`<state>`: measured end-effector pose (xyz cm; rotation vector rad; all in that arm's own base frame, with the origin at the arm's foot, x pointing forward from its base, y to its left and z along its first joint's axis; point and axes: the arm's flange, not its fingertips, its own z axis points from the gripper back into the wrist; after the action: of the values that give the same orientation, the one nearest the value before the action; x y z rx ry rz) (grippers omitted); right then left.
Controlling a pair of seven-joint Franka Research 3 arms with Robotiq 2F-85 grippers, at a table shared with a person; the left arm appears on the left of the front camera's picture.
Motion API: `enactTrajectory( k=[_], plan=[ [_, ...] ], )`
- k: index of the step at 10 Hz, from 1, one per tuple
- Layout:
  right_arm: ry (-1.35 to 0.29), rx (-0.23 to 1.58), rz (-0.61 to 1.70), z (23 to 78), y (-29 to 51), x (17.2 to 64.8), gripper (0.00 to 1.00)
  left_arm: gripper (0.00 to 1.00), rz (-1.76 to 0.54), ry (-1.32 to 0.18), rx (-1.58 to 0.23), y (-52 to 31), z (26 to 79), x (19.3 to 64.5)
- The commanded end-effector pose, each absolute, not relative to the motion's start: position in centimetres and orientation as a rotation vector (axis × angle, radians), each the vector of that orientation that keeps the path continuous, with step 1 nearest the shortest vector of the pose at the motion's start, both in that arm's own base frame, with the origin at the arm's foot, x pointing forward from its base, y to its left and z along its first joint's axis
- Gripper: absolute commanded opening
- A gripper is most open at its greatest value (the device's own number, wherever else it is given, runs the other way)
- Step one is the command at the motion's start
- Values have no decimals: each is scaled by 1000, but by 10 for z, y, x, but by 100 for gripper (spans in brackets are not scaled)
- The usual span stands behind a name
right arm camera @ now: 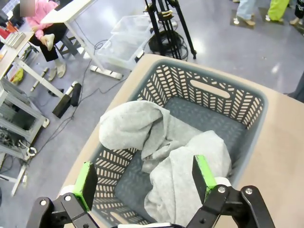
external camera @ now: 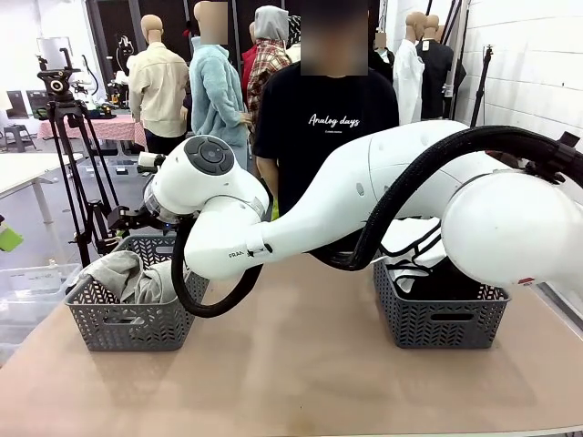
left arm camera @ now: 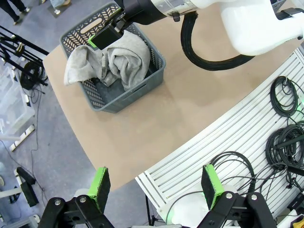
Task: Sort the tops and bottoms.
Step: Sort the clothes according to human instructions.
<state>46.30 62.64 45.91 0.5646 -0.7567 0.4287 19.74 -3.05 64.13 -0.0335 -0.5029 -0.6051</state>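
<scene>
Over the grey perforated plastic basket [right arm camera: 228, 97] at the bench's [external camera: 301, 364] left end, hovering with the right gripper [right arm camera: 142, 178], green-padded fingers [right arm camera: 203, 171] spread wide, nothing held. Below lies the crumpled light-grey soft garment [right arm camera: 180, 161], part draped over the near rim. Looks like either a drop just finished or a pick about to begin; cannot tell which. Next calls for a straight descent onto the top fold, or a clean lift away. Left gripper [left arm camera: 154, 183] parked off the bench edge above cables, fingers wide apart, empty. Opposite, a second grey basket [external camera: 442, 314] with black-and-white clothing [external camera: 410, 246], a person close behind. Thick black hose [external camera: 401, 200] sagging low, worth minding.
</scene>
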Motion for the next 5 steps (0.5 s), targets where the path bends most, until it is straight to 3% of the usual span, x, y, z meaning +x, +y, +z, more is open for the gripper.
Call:
enactTrajectory(
  k=[1, 5],
  plan=[
    [-797, 558, 419, 475, 616, 461, 100, 100, -607, -494, -35, -30, 643, 196],
    [-819, 512, 358, 512, 579, 463, 100, 100, -607, -494, -35, -30, 643, 196]
  ],
)
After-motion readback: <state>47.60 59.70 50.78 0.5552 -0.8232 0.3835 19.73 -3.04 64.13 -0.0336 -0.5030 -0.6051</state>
